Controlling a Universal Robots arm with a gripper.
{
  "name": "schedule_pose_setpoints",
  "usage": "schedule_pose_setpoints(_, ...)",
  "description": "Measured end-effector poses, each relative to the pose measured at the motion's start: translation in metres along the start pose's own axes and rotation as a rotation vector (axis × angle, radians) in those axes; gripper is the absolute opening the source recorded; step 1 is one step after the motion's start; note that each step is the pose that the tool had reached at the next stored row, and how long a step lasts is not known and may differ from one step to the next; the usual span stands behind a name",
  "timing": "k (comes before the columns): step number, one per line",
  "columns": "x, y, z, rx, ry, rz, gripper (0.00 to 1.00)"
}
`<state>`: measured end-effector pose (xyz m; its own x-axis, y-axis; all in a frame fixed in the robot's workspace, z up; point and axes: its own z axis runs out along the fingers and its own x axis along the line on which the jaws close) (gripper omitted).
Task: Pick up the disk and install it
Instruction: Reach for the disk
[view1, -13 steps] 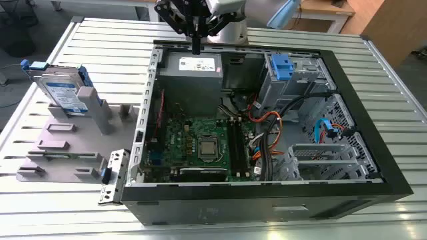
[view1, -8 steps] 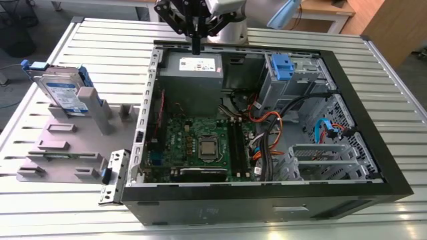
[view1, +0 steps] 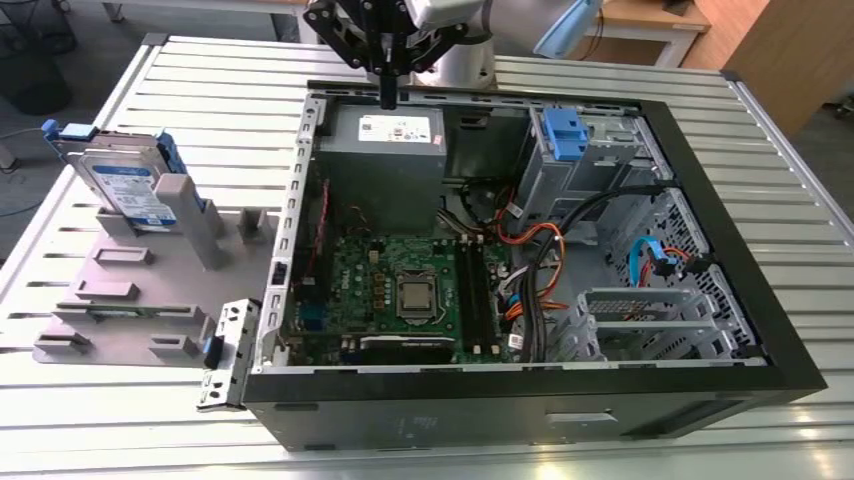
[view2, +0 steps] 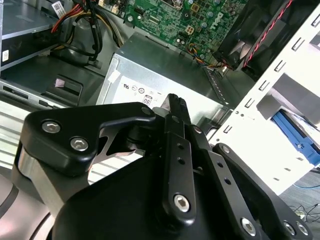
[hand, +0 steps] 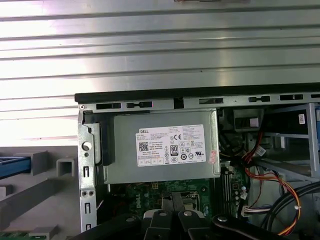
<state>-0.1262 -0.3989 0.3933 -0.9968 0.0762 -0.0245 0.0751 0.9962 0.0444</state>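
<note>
Hovering above the power supply, our gripper is closed and empty; we risk clipping the case wall reaching the disk.

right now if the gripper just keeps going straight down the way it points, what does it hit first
Probably the grey power supply box: the gripper points straight down over the box's back edge. Depth is unclear, so it could land on the case rim instead.

- The disk, beside the black case, is showing silver, a white-and-blue label and blue edging.
- The power-supply box inside the case is showing grey with a white sticker.
- The motherboard inside the case is showing green.
</note>
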Motion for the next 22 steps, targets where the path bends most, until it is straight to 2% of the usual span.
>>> schedule_pose_setpoints(22,0.0062,-0.0005,-0.0002,0.0000,0.0000,0.000,0.11)
